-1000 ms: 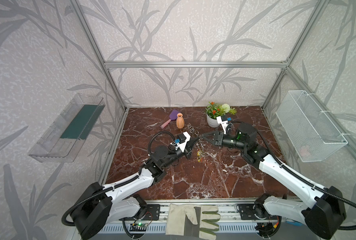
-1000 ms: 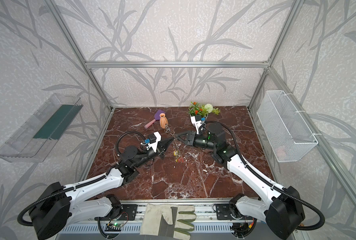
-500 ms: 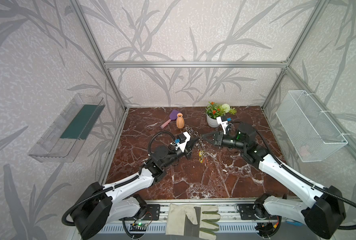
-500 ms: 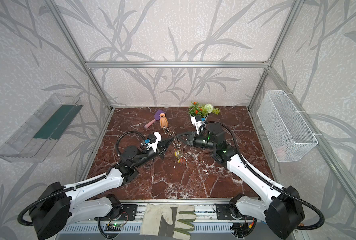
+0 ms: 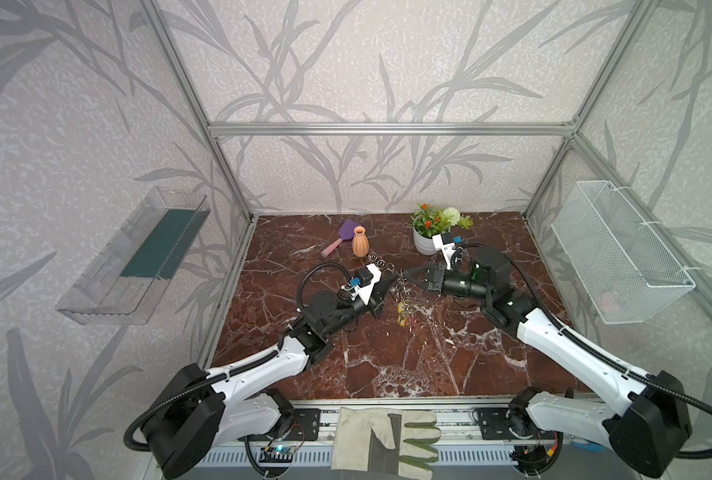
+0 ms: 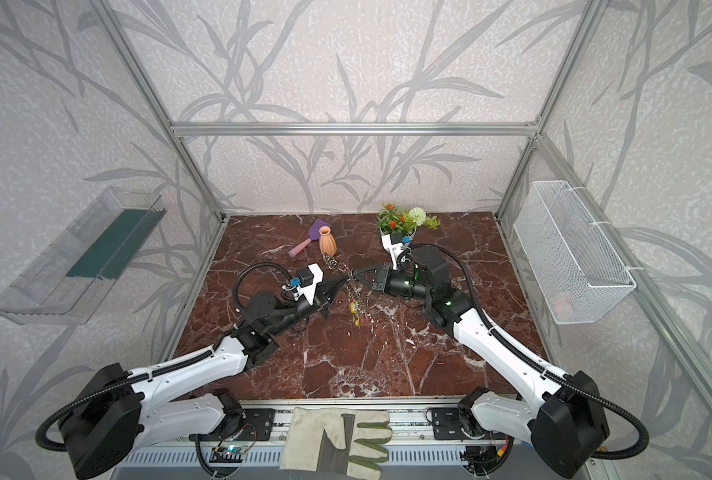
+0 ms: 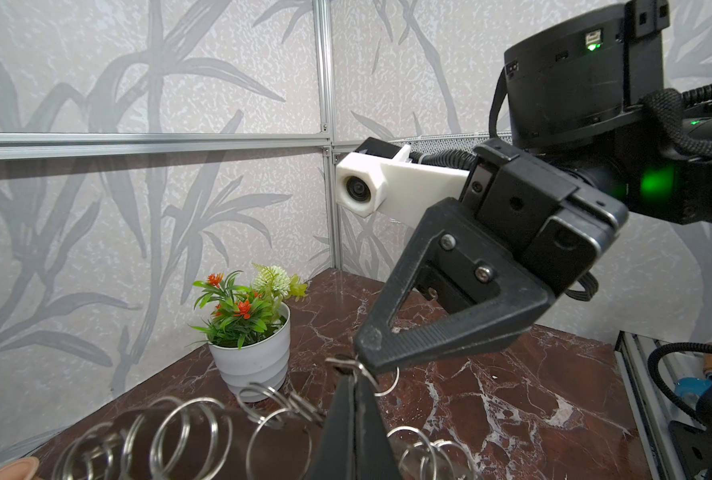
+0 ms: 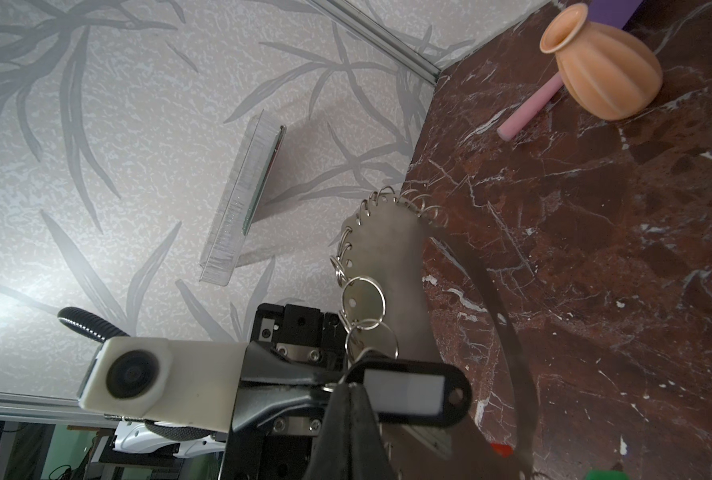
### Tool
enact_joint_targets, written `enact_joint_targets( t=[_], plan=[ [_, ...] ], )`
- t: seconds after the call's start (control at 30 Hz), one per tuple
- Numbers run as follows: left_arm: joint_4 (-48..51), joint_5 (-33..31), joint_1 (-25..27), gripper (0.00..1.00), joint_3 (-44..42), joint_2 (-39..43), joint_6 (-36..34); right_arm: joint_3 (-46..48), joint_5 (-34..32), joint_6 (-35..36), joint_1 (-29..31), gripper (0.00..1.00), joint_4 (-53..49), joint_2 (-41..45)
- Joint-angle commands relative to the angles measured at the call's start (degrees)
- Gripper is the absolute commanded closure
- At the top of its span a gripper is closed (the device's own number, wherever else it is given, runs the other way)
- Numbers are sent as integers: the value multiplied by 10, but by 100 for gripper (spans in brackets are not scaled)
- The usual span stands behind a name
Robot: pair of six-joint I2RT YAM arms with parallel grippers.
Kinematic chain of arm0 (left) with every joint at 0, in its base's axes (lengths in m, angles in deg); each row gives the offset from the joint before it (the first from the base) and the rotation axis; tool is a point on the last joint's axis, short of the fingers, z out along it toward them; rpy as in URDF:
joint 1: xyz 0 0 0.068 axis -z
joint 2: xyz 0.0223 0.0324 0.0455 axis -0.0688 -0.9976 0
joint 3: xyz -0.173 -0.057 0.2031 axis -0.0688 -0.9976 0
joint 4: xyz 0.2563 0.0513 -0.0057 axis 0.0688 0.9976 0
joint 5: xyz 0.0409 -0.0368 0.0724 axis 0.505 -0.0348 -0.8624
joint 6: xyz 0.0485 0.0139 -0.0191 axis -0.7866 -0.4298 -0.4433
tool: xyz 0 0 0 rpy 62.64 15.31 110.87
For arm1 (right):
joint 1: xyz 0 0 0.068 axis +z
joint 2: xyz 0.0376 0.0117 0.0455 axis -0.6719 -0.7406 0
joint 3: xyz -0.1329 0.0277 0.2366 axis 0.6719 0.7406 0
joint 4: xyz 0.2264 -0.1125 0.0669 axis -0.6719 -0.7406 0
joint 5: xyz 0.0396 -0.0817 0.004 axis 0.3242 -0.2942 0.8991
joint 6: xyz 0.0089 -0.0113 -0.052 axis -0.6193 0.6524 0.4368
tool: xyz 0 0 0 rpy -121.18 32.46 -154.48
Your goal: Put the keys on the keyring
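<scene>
Left gripper point(image 5: 391, 284) meets right gripper point(image 5: 406, 274), both seemingly pinching keyring point(image 8: 391, 257).

No legible text, brand, number or sign in any view. Right wrist view: black key tag point(image 8: 412, 390) has white paper label window, blank, nothing written. Both top views: yellow key tags point(image 5: 401, 311) point(image 6: 356, 312) too small to tell any marking.

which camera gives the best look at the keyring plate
Right wrist view: the keyring is close, its grey plate and edge rings clear. Left wrist view catches mostly rings; both top views show a tiny cluster.
</scene>
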Motion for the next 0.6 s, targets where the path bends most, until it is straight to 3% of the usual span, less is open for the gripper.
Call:
enact_joint_targets(
  t=[0.0, 0.3, 0.57],
  plan=[
    [-57, 4, 4, 100, 3, 23, -3, 2, -3, 1, 1, 100, -8, -12],
    [-67, 4, 4, 100, 3, 27, 2, 4, 8, -2, -1, 99, -1, -30],
    [-77, 6, 4, 100, 4, 22, 5, 9, 11, 3, -1, 89, -3, -42]
  ],
)
